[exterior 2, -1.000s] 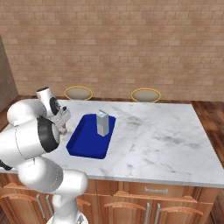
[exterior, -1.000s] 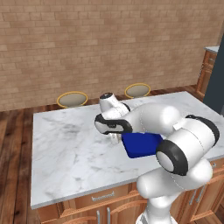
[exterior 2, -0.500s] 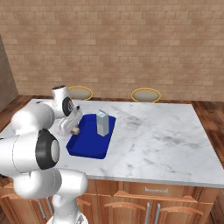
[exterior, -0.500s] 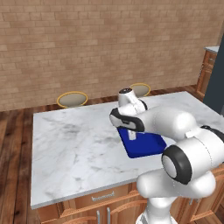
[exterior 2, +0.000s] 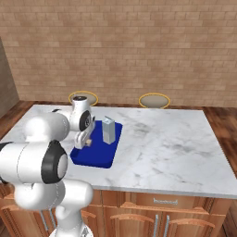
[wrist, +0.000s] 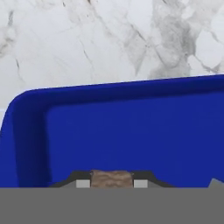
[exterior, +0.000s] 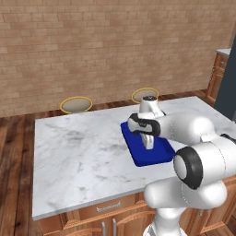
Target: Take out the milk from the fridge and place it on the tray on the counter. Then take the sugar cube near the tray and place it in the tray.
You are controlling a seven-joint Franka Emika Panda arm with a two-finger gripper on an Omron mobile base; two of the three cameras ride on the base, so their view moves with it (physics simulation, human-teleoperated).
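Note:
The deep-blue tray (exterior 2: 99, 155) lies on the marble counter (exterior 2: 166, 148). The pale grey-blue milk (exterior 2: 108, 130) carton stands upright at the tray's far right side. My gripper (exterior 2: 84, 141) hangs just above the tray's left half, shut on the small tan sugar cube (exterior 2: 88, 143). In the hand view the sugar cube (wrist: 111, 178) sits pinched between the two fingertips of my gripper (wrist: 111, 182), with the tray's (wrist: 131, 127) floor right below and its rim beyond. From the left, my arm crosses over the tray (exterior: 152, 156). The dark fridge (exterior: 228, 90) edge shows at the far right.
Two round stools (exterior 2: 83, 98) (exterior 2: 154, 100) stand behind the counter, against the brick wall. Bare marble (exterior: 78, 152) spreads wide to the left of the tray, and more of the marble (exterior 2: 185, 139) lies to its right. Wooden cabinets (exterior 2: 157, 213) run below the front edge.
My arm has swung from beside the tray's left edge to over the tray, carrying the sugar cube with it. The milk and the tray have stayed put.

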